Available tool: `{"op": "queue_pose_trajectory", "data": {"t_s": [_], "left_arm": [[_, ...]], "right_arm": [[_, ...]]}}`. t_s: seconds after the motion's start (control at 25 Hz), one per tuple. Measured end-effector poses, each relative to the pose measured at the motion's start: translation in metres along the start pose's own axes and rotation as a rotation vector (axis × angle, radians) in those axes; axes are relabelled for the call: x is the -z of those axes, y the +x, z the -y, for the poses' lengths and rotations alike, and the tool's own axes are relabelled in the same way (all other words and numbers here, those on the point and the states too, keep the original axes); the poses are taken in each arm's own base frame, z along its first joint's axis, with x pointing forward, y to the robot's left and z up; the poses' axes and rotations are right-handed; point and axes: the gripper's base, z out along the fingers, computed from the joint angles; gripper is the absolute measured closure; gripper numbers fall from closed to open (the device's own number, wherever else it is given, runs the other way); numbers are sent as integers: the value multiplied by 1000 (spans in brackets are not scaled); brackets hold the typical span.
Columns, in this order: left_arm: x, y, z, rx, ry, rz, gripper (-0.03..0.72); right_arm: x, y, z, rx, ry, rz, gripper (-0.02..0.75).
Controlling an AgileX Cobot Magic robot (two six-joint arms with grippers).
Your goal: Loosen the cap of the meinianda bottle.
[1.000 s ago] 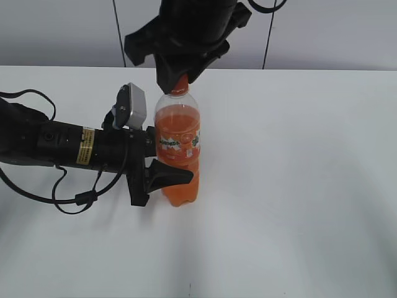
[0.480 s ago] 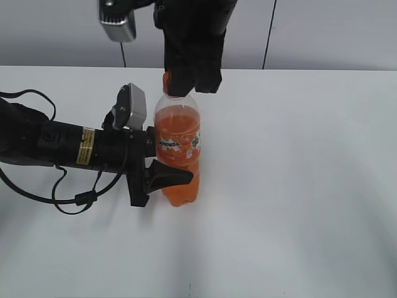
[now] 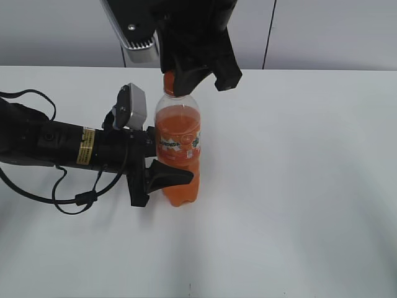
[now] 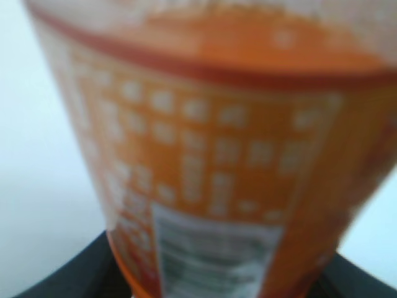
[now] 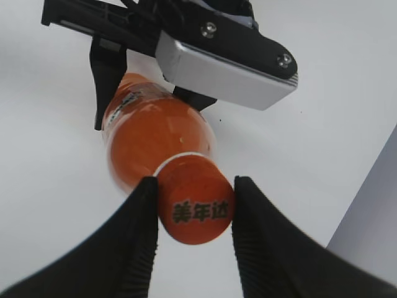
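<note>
The meinianda bottle [image 3: 177, 146] stands upright on the white table, full of orange drink, with its label band at mid height. My left gripper [image 3: 178, 177] comes in from the left and is shut on the bottle's lower body. In the left wrist view the bottle [image 4: 211, 155] fills the frame, blurred, with the black fingers [image 4: 205, 293] at the bottom corners. My right gripper [image 3: 180, 79] hangs over the bottle from above. Its two fingers [image 5: 195, 184] press on both sides of the orange cap [image 5: 195, 211], which has printed characters on top. The cap [image 3: 167, 79] is partly hidden in the exterior view.
The left arm [image 3: 56, 146] lies low across the left of the table [image 3: 298, 186] with a looping black cable [image 3: 68, 202]. A grey wall with black cables [image 3: 268, 31] stands behind the table's far edge.
The right gripper has turned about the cap, so its silver wrist camera has swung round to the upper left. The bottle and the left arm have stayed in place.
</note>
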Motion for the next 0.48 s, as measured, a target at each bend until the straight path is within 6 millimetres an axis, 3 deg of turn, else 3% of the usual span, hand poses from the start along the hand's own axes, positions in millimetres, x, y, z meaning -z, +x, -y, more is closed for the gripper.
{"op": "queue_pose_trajectory", "data": {"t_s": [0.2, 0.48], "left_arm": [[0, 0, 0, 0, 0, 0, 305], [0, 0, 0, 3, -1, 0, 305]], "right_arm": [[0, 0, 0, -35, 1, 4, 444], [3, -1, 0, -75, 6, 16, 305]]}}
